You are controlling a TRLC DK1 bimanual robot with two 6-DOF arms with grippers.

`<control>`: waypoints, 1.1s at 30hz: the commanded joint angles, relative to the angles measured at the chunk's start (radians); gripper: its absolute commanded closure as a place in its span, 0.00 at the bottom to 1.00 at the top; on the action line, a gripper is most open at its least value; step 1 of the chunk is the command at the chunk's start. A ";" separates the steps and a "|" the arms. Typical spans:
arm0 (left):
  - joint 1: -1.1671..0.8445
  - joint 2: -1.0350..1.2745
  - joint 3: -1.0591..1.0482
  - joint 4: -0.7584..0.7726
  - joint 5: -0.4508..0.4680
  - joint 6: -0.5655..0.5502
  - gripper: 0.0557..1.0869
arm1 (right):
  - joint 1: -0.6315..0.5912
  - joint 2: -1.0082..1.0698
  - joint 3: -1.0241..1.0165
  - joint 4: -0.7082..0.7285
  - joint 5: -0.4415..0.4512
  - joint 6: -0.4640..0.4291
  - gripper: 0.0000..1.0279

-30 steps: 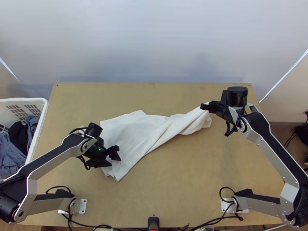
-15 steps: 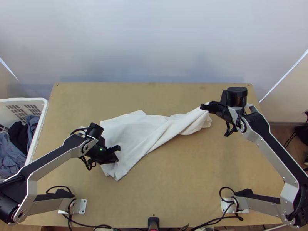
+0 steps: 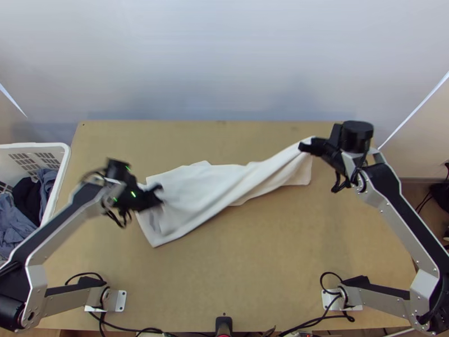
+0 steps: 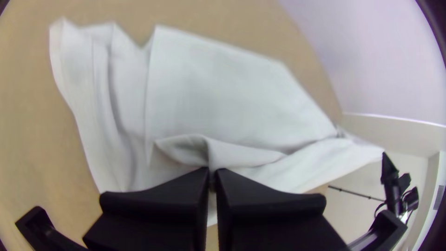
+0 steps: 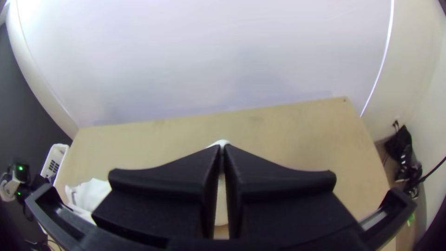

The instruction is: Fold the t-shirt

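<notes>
We have a white t-shirt [image 3: 224,182] on the light wooden bench [image 3: 269,264], a little toward the far side. It is broad and loosely spread at the left, then narrows into a slanting, creased band that runs to the far right.

Our left fingers [image 4: 158,202] are closed together on a bunched pinch of cloth near the shirt's left side; around them the fabric rises in soft ridges. Our right fingers [image 5: 167,186] are pressed nearly together on the narrow tip at the far right, and the cloth hangs from them in a drape. To the left of the bench, a white laundry basket [image 3: 64,168] holds dark and blue-grey clothes [image 3: 17,222].

As for progress, we judge it early: both ends of the shirt are in hand, but nothing lies squared or flat. The slanting creases look like a twist rather than a proper fold, and we cannot tell sleeves from hem. What seems left is to pull the shirt straight, lay it smooth, bring the sides in, and fold it down to a tidy shape.
</notes>
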 commanded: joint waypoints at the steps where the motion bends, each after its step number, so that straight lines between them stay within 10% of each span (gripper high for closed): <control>1: 0.236 0.005 0.285 -0.014 -0.036 -0.009 0.96 | -0.002 0.016 0.126 0.054 0.159 -0.224 0.97; 5: 0.359 0.028 0.436 -0.017 -0.061 0.001 0.96 | 0.040 -0.004 0.158 0.063 0.190 -0.404 0.97; 14: 0.410 0.025 0.693 -0.031 -0.117 0.245 0.96 | -0.060 -0.112 0.179 0.103 0.093 -0.036 0.97; 33: 0.362 0.097 1.186 0.103 -0.309 0.429 0.97 | -0.120 0.299 1.000 -0.043 0.040 0.112 0.97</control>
